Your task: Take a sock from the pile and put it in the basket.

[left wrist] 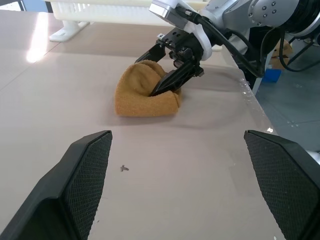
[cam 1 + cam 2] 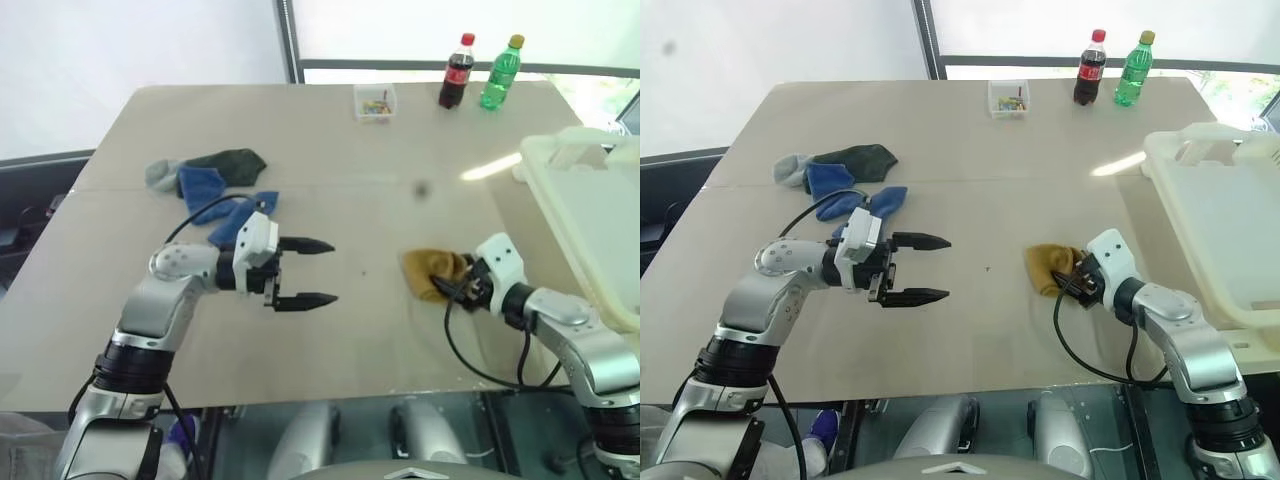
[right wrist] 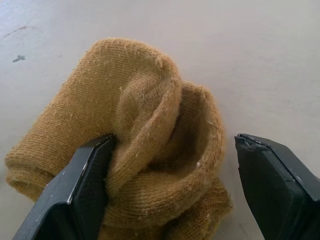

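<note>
A mustard yellow sock [image 2: 425,270] lies bunched on the table, apart from the pile [image 2: 215,185] of blue, dark green and grey socks at the left. My right gripper [image 2: 447,285] is open, its jaws straddling the sock. In the right wrist view one finger [image 3: 92,185] touches the sock [image 3: 150,135] and the other stands clear of it. My left gripper [image 2: 332,272] is open and empty, hovering over bare table between the pile and the sock. The cream-white basket [image 2: 560,145] stands at the table's right edge, beyond my right arm.
A small clear box [image 2: 375,102], a cola bottle [image 2: 457,72] and a green bottle [image 2: 500,73] stand at the far edge of the table. The table's front edge runs just under both arms.
</note>
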`<state>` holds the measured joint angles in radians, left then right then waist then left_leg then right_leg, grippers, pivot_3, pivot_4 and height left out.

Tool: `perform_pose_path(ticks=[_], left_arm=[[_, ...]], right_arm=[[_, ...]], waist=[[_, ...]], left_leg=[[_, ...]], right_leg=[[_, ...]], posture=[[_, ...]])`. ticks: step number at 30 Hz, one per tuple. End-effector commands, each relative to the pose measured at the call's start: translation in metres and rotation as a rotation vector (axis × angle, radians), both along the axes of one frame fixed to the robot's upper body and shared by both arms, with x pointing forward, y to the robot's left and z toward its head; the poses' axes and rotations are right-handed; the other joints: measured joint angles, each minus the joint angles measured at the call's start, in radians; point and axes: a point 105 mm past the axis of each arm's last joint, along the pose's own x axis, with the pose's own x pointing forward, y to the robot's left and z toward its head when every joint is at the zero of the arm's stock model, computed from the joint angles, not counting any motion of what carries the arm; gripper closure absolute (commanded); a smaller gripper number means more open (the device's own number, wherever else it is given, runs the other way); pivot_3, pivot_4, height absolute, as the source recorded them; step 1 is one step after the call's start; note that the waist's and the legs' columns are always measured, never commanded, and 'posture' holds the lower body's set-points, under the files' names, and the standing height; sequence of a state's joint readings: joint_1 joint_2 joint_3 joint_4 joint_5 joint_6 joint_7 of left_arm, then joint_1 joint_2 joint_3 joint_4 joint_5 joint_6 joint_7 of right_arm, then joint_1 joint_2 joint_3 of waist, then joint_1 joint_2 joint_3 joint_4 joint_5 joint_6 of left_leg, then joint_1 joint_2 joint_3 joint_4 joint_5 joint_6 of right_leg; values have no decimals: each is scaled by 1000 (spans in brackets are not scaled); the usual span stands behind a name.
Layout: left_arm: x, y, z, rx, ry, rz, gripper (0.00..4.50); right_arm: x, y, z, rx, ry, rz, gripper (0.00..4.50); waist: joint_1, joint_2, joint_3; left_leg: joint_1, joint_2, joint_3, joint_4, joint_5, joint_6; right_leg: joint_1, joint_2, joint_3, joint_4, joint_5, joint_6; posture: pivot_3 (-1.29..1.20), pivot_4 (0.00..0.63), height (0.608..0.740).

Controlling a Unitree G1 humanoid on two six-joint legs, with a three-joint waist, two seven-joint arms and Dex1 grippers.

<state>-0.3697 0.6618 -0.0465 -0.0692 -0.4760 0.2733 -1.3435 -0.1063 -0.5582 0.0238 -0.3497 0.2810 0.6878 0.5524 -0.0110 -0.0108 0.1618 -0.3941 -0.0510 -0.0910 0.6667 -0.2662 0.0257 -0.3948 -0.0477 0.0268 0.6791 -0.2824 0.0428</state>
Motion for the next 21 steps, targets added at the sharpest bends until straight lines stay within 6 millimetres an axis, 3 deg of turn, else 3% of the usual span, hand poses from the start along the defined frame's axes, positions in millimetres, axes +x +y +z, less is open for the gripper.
perform_pose_path(ticks=[1,6,8,11,13,19,21], left_arm=[[-2,1,12,-40,-45,14,0],[0,1,14,-66,-45,47,0],[1,0,15,-79,-46,51,0],[4,-3,18,-115,-55,63,0],[6,-5,23,-143,-58,71,0],[12,-15,50,-227,-101,75,0],[13,-17,53,-241,-108,79,0]], right_arm=[[-19,-10,-43,-129,151,23,1787],[-17,-13,-39,-180,98,45,3817],[-12,-15,-28,-141,58,25,4471],[-3,-12,10,71,-38,-17,4471],[0,-19,30,111,-98,-37,4471],[13,-83,120,226,-315,-241,4471],[14,-106,141,248,-361,-312,4471]], waist=[[3,-1,-1],[8,-7,-7],[9,-8,-8],[16,-7,-7],[18,-5,-6],[19,-1,-3],[19,-1,-3]], left_leg=[[0,0,-1,0,0,0],[2,0,-2,1,0,0],[3,0,-2,1,0,1],[3,0,-3,1,0,1],[2,0,-2,1,0,1],[-2,0,-2,1,0,0],[-3,0,-1,1,0,0]], right_leg=[[0,0,-1,0,0,0],[3,0,-2,-1,0,0],[4,-1,-2,-1,0,0],[4,-1,-2,-1,0,0],[4,-1,-2,0,0,0],[-1,0,-1,0,0,0],[-1,0,-1,0,0,0]], posture=[[0,150,740],[0,150,740],[0,150,740],[0,150,740],[0,150,740],[0,150,740],[0,150,740]])
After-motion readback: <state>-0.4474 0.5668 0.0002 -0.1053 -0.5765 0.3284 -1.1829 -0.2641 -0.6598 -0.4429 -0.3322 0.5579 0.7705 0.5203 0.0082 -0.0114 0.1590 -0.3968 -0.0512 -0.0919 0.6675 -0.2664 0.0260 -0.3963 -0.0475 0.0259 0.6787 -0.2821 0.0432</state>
